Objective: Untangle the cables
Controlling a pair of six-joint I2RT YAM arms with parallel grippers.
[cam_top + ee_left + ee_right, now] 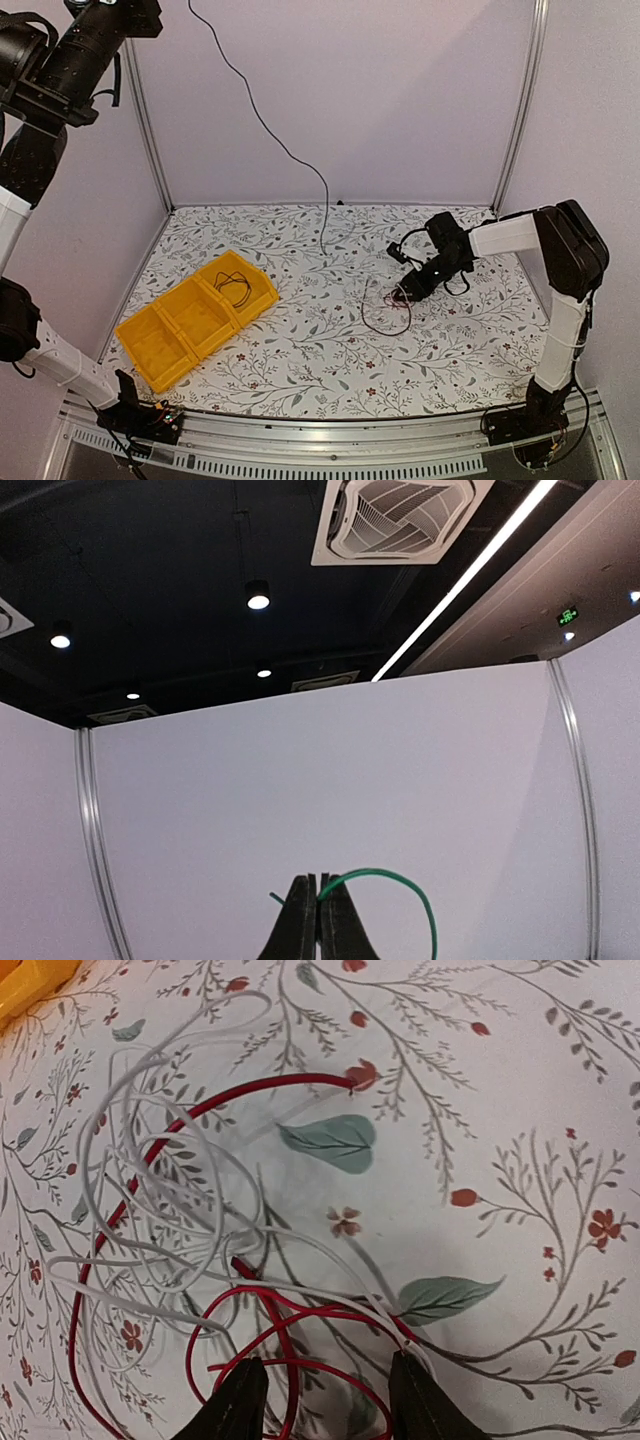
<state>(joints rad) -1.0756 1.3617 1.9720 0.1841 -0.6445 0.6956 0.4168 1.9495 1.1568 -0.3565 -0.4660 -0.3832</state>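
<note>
The right tool [327,1400], fingers apart, hovers astride red strands of the tangled cables [190,1240], right of centre on the desk [300,370]. A black cable [235,290] lies in the yellow bin [150,345] at left. This looks like the separating step. Next, it should close on one red strand and draw it clear. The left tool [318,920] is raised, fingers together.

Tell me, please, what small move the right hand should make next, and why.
Probably lower slightly and close on the red cable: the right hand is open astride red strands that lie tangled with the white cable on the table.
</note>
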